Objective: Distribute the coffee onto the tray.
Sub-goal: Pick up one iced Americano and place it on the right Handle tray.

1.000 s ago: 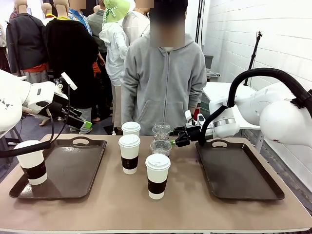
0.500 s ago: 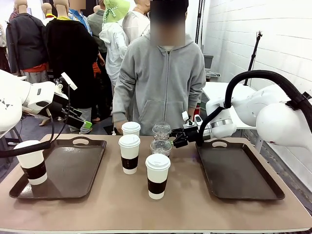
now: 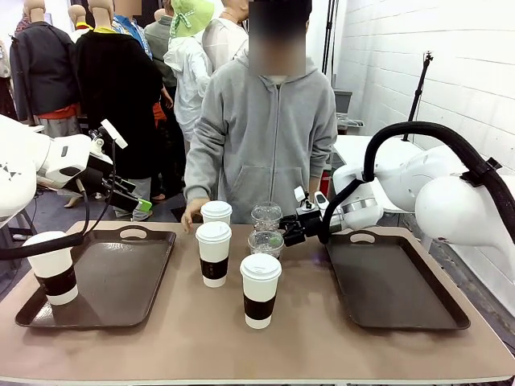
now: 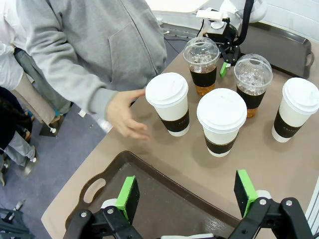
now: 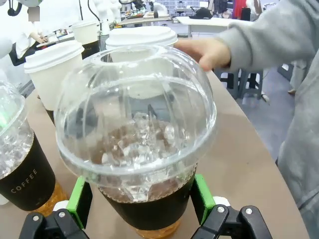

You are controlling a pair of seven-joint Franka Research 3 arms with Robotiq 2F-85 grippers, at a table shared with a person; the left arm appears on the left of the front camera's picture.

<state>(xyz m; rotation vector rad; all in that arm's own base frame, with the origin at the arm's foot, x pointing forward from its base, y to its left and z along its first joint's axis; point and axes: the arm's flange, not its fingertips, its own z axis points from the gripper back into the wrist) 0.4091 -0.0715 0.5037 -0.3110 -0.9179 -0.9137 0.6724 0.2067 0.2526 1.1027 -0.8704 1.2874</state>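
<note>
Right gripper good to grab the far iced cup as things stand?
Likely yes: the open right gripper straddles the far iced cup, nothing between; the person's hand sits beyond it.

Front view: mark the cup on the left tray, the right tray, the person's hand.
Cup on the left tray [image 3: 55, 281]: front view, brown sleeve.
Right tray [image 3: 394, 291]: front view, bare floor.
Person's hand [image 3: 191, 215]: front view, its middle.

White right arm [image 3: 451, 201] w/ thick blk cable [image 3: 418, 125], blk left gripper [image 4: 186, 196] (green pads [image 4: 127, 196]).
</note>
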